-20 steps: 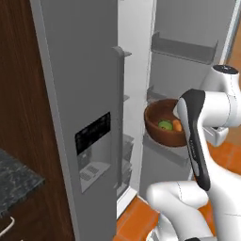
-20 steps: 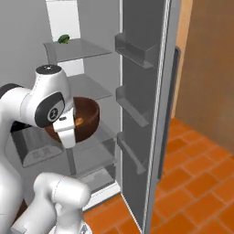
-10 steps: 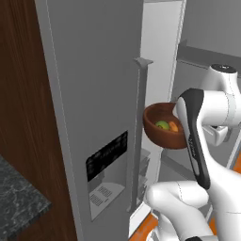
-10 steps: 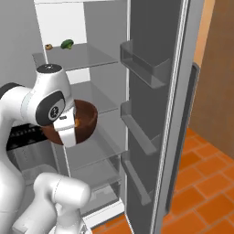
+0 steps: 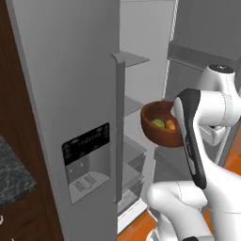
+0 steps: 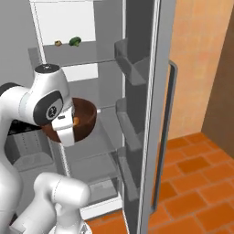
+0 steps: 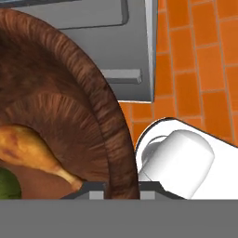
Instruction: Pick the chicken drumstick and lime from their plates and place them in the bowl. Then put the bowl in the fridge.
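Clamped on the rim of the bowl (image 5: pixel 162 126), the hand (image 7: pixel 122 188) holds it up in the air in front of the open fridge (image 5: pixel 70 84); in the hand view the brown wooden rim runs down between the two dark tips at the bottom edge, so the jaws are narrow and shut on that rim. Inside the bowl lie the chicken drumstick (image 7: pixel 35 151), orange-brown with its thin end toward the rim, and just beside it the lime (image 7: pixel 8 182), dark green and partly cut off by the picture's edge. From the left base view both show as a green and an orange spot in the bowl's hollow, with the white arm (image 5: pixel 207 108) close on the right of the bowl. The bowl hangs level with the middle shelves (image 6: pixel 98 119) of the fridge, near their front edge, and whether it is over a shelf or short of it cannot be told. On the left stands the grey fridge door with its dark dispenser panel (image 5: pixel 87 141); on the right the other door (image 6: pixel 146 91) stands swung open, its inner bins facing the shelves. On an upper shelf far back sit two small things, one green (image 6: pixel 75 41) and one yellowish (image 6: pixel 58 43), too small to name. Below lies the orange tiled floor (image 6: pixel 192 183).
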You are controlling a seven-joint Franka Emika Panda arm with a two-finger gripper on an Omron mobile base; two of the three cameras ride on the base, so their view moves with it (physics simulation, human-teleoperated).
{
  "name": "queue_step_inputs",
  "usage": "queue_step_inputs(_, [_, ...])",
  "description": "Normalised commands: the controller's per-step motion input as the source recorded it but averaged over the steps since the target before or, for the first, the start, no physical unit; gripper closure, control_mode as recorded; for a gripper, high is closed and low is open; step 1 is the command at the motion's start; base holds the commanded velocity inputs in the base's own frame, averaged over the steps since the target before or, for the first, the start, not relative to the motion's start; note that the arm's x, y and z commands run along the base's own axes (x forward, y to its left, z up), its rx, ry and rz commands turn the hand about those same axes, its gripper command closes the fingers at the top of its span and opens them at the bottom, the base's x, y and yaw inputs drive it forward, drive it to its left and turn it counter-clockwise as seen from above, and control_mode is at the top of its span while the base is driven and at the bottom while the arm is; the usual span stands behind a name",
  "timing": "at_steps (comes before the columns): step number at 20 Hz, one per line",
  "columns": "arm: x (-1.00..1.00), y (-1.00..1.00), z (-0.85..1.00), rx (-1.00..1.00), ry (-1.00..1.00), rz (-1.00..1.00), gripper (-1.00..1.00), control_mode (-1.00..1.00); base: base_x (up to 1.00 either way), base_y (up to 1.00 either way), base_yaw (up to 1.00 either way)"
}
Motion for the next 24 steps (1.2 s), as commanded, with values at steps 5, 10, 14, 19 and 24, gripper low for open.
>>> queue_step_inputs(5, [0.00, 0.00, 0.00, 0.00, 0.00, 0.00, 1.00, 1.00, 0.10, -0.35, 0.15])
queue_step_inputs(10, [0.00, 0.00, 0.00, 0.00, 0.00, 0.00, 1.00, 1.00, 0.20, -0.31, 0.33])
queue_step_inputs(14, [0.00, 0.00, 0.00, 0.00, 0.00, 0.00, 1.00, 1.00, 0.34, -0.46, 0.43])
queue_step_inputs(19, [0.00, 0.00, 0.00, 0.00, 0.00, 0.00, 1.00, 1.00, 0.56, -0.33, 0.27])
queue_step_inputs(24, [0.00, 0.00, 0.00, 0.00, 0.00, 0.00, 1.00, 1.00, 0.68, -0.04, 0.08])
